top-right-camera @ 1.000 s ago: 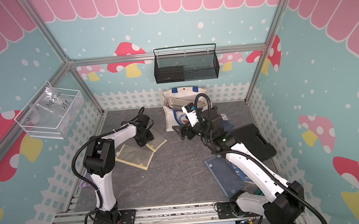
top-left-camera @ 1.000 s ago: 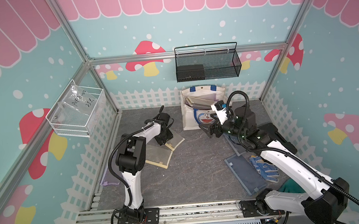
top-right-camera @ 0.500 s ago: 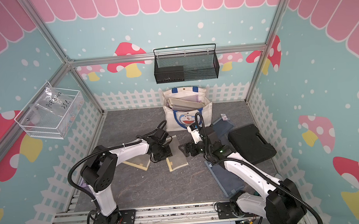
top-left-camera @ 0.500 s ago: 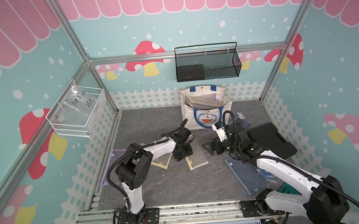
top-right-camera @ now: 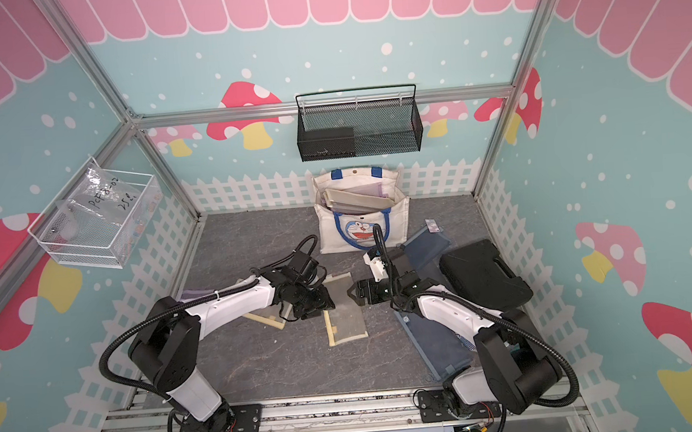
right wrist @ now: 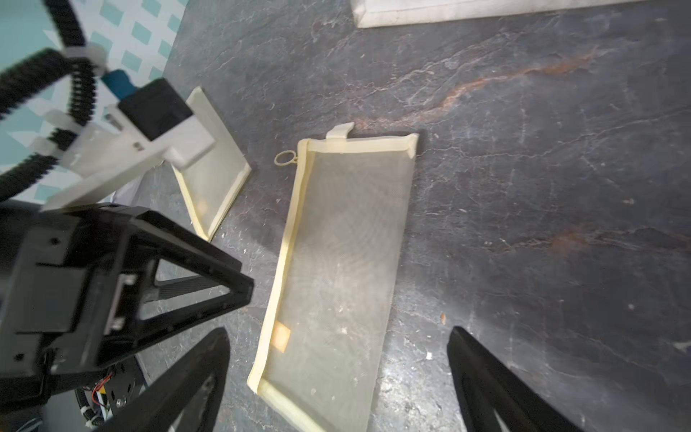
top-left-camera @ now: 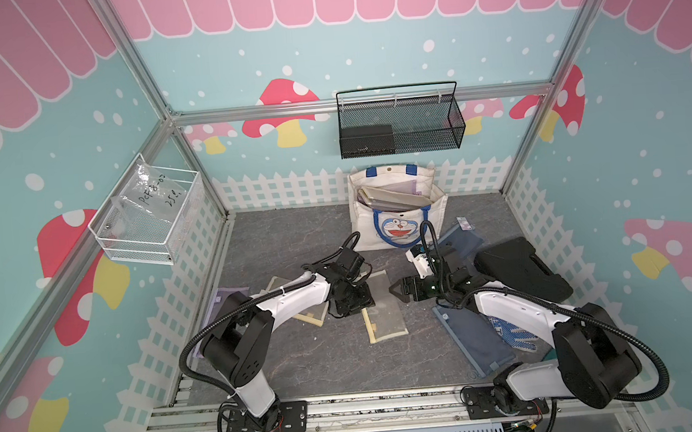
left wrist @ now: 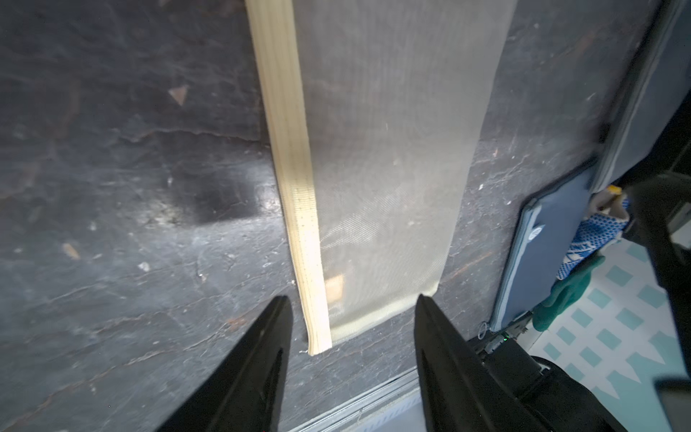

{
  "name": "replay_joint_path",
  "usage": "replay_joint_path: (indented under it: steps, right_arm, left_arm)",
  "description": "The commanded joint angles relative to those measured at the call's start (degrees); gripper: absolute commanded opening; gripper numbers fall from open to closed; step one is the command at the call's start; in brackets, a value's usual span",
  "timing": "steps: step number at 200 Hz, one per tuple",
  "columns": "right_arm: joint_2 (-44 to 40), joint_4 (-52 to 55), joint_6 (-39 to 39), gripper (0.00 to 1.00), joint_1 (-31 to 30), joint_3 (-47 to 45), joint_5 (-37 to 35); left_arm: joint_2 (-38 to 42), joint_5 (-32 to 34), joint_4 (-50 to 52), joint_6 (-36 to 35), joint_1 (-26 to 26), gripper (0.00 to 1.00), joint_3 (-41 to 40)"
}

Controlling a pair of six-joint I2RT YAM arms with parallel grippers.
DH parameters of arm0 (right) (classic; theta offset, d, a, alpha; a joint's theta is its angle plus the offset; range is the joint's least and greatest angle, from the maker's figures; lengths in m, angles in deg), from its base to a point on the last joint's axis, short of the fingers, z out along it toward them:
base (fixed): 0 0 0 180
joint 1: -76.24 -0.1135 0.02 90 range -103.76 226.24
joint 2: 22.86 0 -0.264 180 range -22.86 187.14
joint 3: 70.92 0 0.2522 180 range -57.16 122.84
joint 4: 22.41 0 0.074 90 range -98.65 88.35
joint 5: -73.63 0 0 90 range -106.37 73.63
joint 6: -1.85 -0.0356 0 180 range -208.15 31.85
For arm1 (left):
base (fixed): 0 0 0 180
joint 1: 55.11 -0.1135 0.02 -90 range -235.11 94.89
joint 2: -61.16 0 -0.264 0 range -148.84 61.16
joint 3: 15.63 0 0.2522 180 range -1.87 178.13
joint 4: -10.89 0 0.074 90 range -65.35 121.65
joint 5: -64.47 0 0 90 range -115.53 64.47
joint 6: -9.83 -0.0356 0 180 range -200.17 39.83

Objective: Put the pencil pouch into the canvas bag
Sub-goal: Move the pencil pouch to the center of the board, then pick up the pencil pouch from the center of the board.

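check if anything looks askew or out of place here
The mesh pouch lies flat and skewed on the floor between both open hands, not in the canvas bag. A second pouch sits partly under the left arm.

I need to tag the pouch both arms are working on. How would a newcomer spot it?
Start at the canvas bag against the back fence, then come forward to the grey floor between the two arms. The pencil pouch is the cream-edged mesh sleeve lying alone there; a similar mesh pouch sits partly under the left arm.
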Motion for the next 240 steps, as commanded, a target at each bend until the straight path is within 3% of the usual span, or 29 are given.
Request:
replay_joint_path:
  steps: [1, 60, 100, 141, 192, 240]
  right_arm:
    - [3.0, -4.1, -1.7, 0.95, 1.1, -0.6, 3.9]
    - [10.7, -7.0, -1.9, 0.93, 1.2, 0.4, 5.4]
    - [14.2, -8.0, -1.5, 0.91, 1.2, 1.0, 6.5]
    - [18.5, -9.2, -1.8, 0.88, 1.1, 2.8, 7.8]
    - [21.9, -11.5, -2.5, 0.83, 0.1, 3.4, 12.3]
    - [17.7, -13.3, -4.2, 0.74, 0.1, 0.2, 14.5]
  left_arm:
    - [0.1, -0.9, -0.2, -2.3, -2.6, 0.59, -1.5]
    - [-4.8, -0.1, -5.9, -1.7, -5.0, 0.63, -1.7]
    - [-6.1, -2.1, -15.9, 4.3, -5.5, 0.60, -7.1]
    - [-8.9, -4.0, -18.6, 5.0, -5.0, 0.55, -6.8]
    - [-10.3, -4.9, -24.8, 9.2, -2.2, 0.43, -9.9]
    - [-10.5, -4.0, -25.7, 9.9, -1.4, 0.24, -10.9]
